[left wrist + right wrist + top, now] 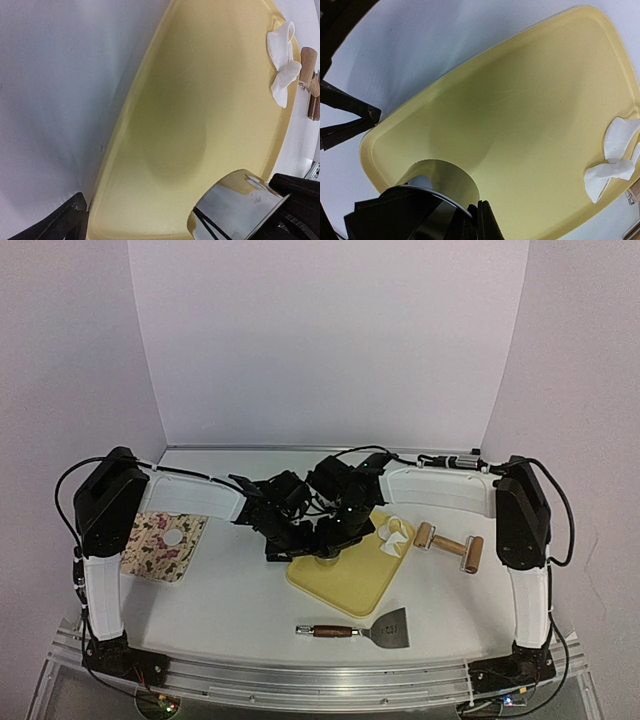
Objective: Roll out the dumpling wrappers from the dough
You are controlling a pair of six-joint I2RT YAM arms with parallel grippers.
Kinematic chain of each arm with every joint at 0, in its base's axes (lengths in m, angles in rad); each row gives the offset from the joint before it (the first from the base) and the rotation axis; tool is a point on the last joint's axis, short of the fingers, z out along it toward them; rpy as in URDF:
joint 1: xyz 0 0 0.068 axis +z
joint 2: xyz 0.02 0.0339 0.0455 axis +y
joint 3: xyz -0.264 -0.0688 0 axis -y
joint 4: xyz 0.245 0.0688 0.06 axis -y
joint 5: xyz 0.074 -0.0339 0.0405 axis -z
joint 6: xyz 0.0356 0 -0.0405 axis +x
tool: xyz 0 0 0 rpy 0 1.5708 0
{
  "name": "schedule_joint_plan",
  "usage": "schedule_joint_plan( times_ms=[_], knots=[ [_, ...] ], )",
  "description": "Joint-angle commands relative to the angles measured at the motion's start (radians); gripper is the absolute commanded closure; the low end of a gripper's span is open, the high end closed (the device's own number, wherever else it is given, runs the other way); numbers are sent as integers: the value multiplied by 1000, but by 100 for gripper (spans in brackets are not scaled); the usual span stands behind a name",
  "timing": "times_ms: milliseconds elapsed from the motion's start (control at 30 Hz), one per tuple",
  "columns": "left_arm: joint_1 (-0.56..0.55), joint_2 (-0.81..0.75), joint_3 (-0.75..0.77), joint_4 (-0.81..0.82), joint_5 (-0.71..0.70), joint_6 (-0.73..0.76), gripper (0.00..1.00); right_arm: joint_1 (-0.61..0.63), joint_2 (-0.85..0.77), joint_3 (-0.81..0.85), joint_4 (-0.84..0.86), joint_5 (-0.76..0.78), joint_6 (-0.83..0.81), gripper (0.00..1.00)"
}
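The yellow tray (352, 578) lies on the white table (240, 600), and both arms reach in over its near-left corner. The right gripper (335, 540) has its fingers (390, 212) pinched together on the wall of the metal ring cutter (442, 182). The cutter sits tilted at that corner of the tray, its shiny side mirroring the yellow surface. The left gripper (283, 545) hovers just beside the tray's left rim with its jaws spread apart. One dark fingertip (67, 220) shows over the table just outside the rim, and nothing lies between the jaws.

One dumpling wrapper (172, 537), a small white disc, lies well to the left of the tray on a floral patterned mat (150, 558). It is not touching either gripper. The leftover dough (615, 165) is a pair of crumpled, folded white scraps resting against the tray's far-right rim, well apart from the cutter. The rest of the tray's floor is bare.

A wooden rolling pin (448, 545) lies on the table just right of the tray, near the scraps. A metal scraper with a wooden handle (360, 630) lies just in front of the tray's near edge, its blade pointing right.
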Motion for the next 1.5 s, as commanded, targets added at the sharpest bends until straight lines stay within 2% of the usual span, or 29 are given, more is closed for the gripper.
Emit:
schedule_joint_plan(
  times_ms=[0,400,700,900,1100,1267,1367,1467],
  knots=[
    [-8,22,20,-56,-14,8,9,-3,-6,51,2,-5,30,100],
    [-30,38,47,-126,-47,40,6,-2,-17,59,-1,-26,55,100],
    [-31,-172,-92,172,-34,69,2,-22,28,61,-65,90,66,100],
    [-31,-250,-136,195,-35,92,1,-69,30,60,-77,97,67,100],
    [-29,-395,-245,195,-101,110,0,-150,2,38,-87,123,64,100],
    [-20,-525,-317,210,-262,108,0,-249,-107,-55,-106,153,69,100],
    [31,-585,-368,248,-290,70,0,-330,-182,-148,-107,153,55,100],
    [120,-655,-468,356,-231,32,0,-422,-216,-203,-104,157,17,100]
  ],
)
